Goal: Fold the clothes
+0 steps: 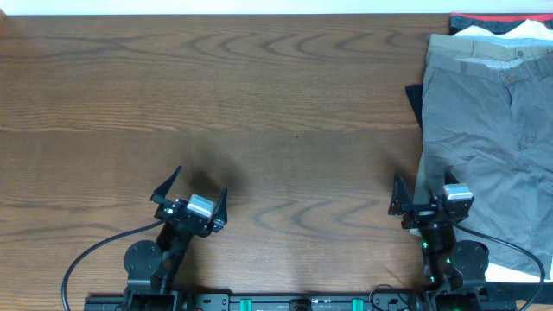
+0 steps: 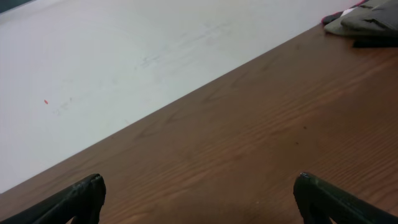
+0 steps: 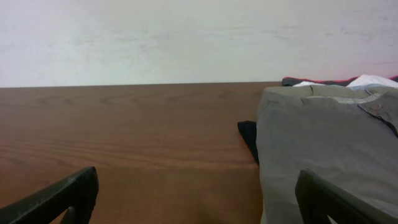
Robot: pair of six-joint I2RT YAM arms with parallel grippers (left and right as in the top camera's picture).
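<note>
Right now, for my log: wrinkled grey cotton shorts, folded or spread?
Spread: the wrinkled grey cotton shorts lie flat, full length, no fold.

Our left gripper sits in the lower left of the overhead frame, jaws spread wide, tilted slightly clockwise. Our right gripper sits in the lower right, jaws equally wide, pointing up the frame. Our left arm and right arm fold back toward the bottom edge. In the left wrist view our dark fingers show only at the bottom corners.
</note>
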